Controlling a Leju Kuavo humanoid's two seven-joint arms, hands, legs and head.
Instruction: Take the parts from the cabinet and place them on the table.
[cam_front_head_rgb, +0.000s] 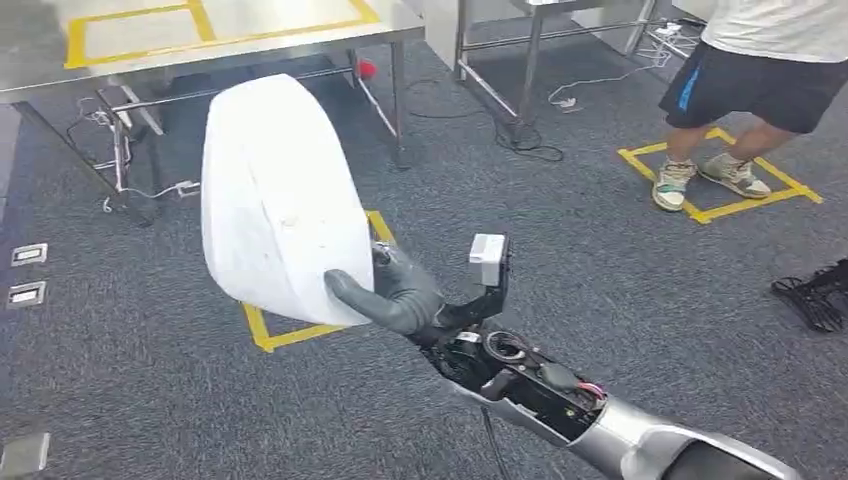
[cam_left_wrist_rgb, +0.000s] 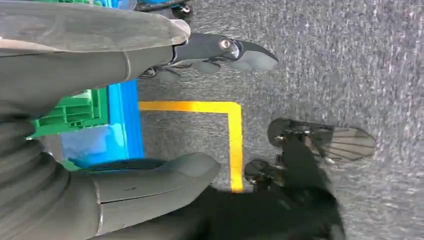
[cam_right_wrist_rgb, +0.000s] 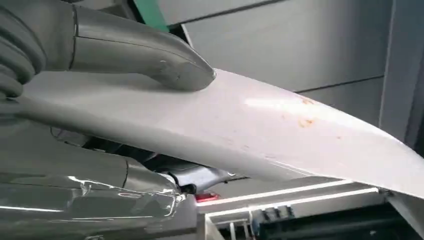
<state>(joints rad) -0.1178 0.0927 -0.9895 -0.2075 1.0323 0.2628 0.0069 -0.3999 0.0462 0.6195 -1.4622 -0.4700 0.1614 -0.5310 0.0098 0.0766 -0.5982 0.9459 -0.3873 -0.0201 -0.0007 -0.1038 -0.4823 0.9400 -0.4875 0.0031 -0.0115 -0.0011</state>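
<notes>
Fingers (cam_front_head_rgb: 350, 290) of the right hand (cam_front_head_rgb: 395, 295) are clamped on the lower edge of a large white part (cam_front_head_rgb: 275, 195), a curved, shell-like panel held up in the air over the dark carpet (cam_front_head_rgb: 600, 250). From the head view the thumb lies across the near face of the part, while the rest of the hand sits just behind its lower right corner. The part stands nearly upright, its broad face turned toward the camera, and it covers part of a yellow tape square (cam_front_head_rgb: 300, 330) on the floor. Beyond it stands a steel table (cam_front_head_rgb: 250, 35) with yellow tape on its top, well apart from the part.

Close up, the right wrist view shows what the head view hides: the thumb pressed flat on one side of the white panel and fingers under the other side, with faint orange specks on the surface.

The left hand (cam_left_wrist_rgb: 125, 120) appears in the left wrist view, its fingers (cam_left_wrist_rgb: 240, 52) apart from the thumb and holding nothing, above carpet, a yellow tape corner and a blue and green crate (cam_left_wrist_rgb: 95, 125).

A person's legs (cam_front_head_rgb: 720, 130) stand at the far right.
</notes>
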